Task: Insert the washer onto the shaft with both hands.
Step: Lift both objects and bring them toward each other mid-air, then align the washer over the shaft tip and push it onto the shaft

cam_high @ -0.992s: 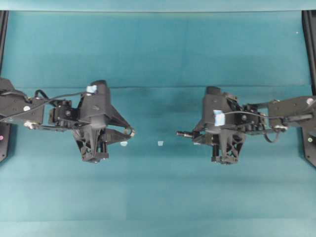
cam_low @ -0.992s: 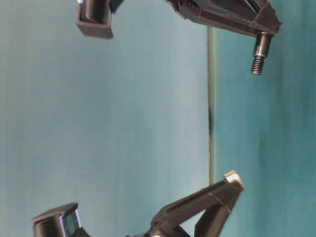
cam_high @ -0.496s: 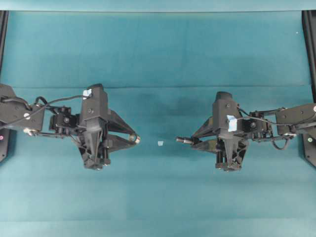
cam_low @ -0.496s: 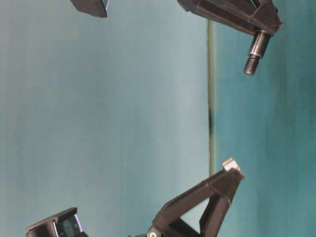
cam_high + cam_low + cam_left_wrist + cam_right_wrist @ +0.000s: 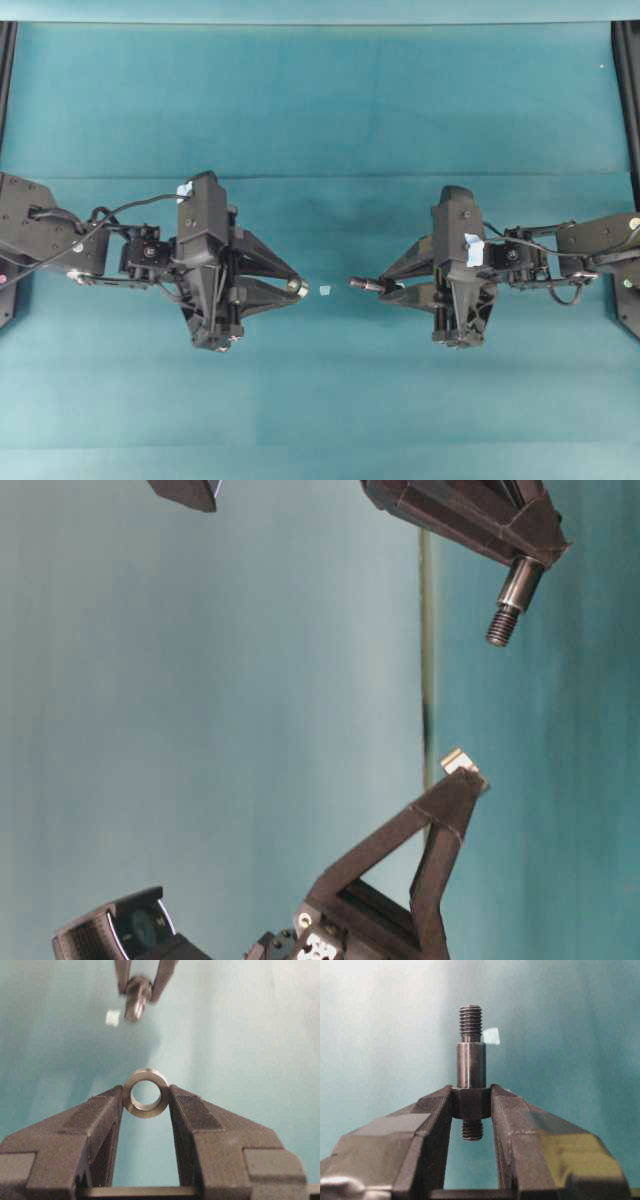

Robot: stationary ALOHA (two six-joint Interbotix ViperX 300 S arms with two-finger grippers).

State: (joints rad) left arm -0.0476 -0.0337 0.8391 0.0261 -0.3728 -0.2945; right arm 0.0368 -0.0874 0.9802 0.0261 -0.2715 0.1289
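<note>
From overhead, the left gripper point(image 5: 299, 288) and right gripper point(image 5: 372, 286) point at each other above the teal counter point(image 5: 320, 110), the tiny silvery washer point(image 5: 296, 288) clamped at the left tips, the dark shaft point(image 5: 362, 284) jutting from the right tips, a pale tape scrap point(image 5: 324, 290) between them. At table level, the shaft point(image 5: 510, 598) shows a smooth grey body and a threaded end, apart from the washer point(image 5: 456, 762). The left wrist view has the jaws clamped on a thick ring point(image 5: 146, 1093) with a round hole, facing the shaft's end; the right wrist view has the jaws clamped on the shaft's point(image 5: 471, 1062) collar, threads at both ends.
</note>
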